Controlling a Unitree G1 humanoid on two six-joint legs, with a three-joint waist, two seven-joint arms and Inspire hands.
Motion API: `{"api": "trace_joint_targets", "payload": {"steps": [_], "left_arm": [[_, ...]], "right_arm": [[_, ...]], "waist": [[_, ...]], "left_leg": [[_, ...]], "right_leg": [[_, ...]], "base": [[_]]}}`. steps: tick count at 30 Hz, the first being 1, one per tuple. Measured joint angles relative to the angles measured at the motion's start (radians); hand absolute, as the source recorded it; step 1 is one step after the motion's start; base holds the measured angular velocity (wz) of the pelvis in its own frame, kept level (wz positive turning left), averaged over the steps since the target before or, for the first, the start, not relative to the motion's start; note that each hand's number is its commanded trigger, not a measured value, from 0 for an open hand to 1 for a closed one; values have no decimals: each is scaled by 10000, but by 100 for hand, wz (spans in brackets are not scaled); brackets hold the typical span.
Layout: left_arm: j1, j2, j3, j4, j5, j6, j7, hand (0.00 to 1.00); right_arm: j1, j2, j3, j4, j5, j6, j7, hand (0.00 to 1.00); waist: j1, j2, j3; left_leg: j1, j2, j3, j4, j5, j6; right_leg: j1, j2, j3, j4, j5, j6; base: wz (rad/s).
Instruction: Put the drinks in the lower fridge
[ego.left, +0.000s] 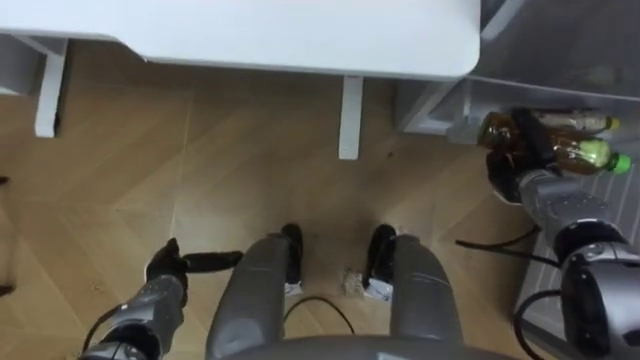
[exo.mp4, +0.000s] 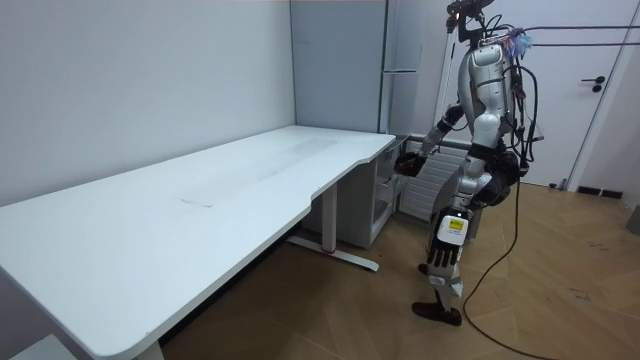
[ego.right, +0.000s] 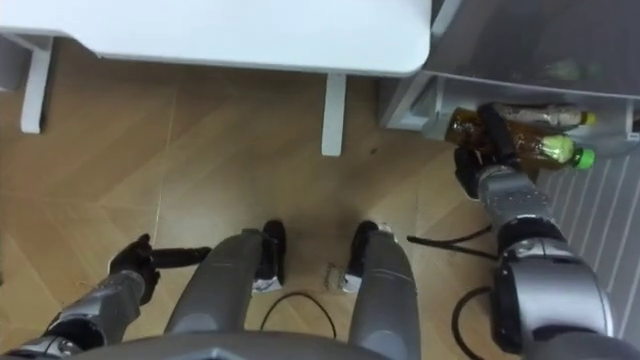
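Left eye view first: which step is this?
— Placing, I'd judge. The right hand (ego.left: 528, 148) has its fingers curled round a green-capped bottle (ego.left: 582, 156). It is at the open fridge (ego.left: 550, 55), just past the right corner of the desk (ego.left: 300, 30) and beside a yellow-capped bottle (ego.left: 572, 123).
— And next?
— Probably settle it inside and let go without nudging its neighbour. The right arm reaches forward, and the left hand (ego.left: 165, 272) hangs low, fingers loosely straight

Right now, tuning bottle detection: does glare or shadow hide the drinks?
Left eye view: the bottles in the right hand sit against the shaded fridge, small highlights, plainly visible; the desk is bright. Room view: even light, soft shadow under the desk.
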Motion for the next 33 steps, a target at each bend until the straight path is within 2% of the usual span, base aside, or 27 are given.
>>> {"api": "trace_joint_targets", "payload": {"steps": [3, 6, 13, 20, 21, 22, 23, 33], "left_arm": [[-28, 75, -266, -181, 1, -15, 260, 0], [13, 148, -512, -423, -9, 3, 438, 0], [-109, 265, -874, -432, -108, -23, 583, 0], [-107, 377, -964, -496, -90, -50, 749, 0], [-107, 428, -965, -487, -93, -89, 760, 0], [-107, 483, -966, -479, -94, -129, 775, 0], [-107, 512, -971, -467, -108, -156, 781, 0], [-79, 664, -1176, -443, -134, -215, 1018, 0]], "right_arm": [[-356, -364, 0, -1, 20, 0, -95, 100], [-572, -582, 4, -46, 76, 2, -192, 100], [-1644, -932, 87, -40, -42, 8, -498, 100], [-2023, -1144, 90, -46, -70, 8, -714, 100], [-2111, -1191, 91, -46, -69, 6, -779, 93], [-2194, -1236, 92, -46, -69, -2, -827, 33], [-2240, -1247, 106, -45, -99, -3, -886, 0], [-2326, -1294, 367, -64, -360, -48, -1403, 0]], "waist": [[44, -45, 10], [132, -189, 26], [99, -324, 37], [13, -461, 63], [-5, -478, 72], [-12, -495, 77], [-24, -498, 79], [-9, -496, 80]], "left_leg": [[-553, 11, 26, 247, -30, 39], [-864, 28, 26, 354, -45, 48], [-1535, 4, 207, 585, -88, 106], [-1813, 4, 234, 545, -87, 107], [-1817, 6, 240, 532, -87, 107], [-1815, 9, 243, 521, -88, 108], [-1814, 11, 245, 518, -88, 108], [-1816, 38, 243, 526, -88, 109]], "right_leg": [[-532, -7, 37, 184, 16, -7], [-832, -5, 44, 245, 29, -16], [-1608, -68, 219, 532, 44, 2], [-1925, -76, 238, 522, 42, -1], [-1932, -75, 237, 512, 41, 0], [-1931, -72, 237, 504, 40, 1], [-1930, -72, 231, 502, 40, 0], [-1914, -71, 196, 507, 37, -9]], "base": [[-1], [0], [-1], [0], [0], [0], [0], [0]]}}
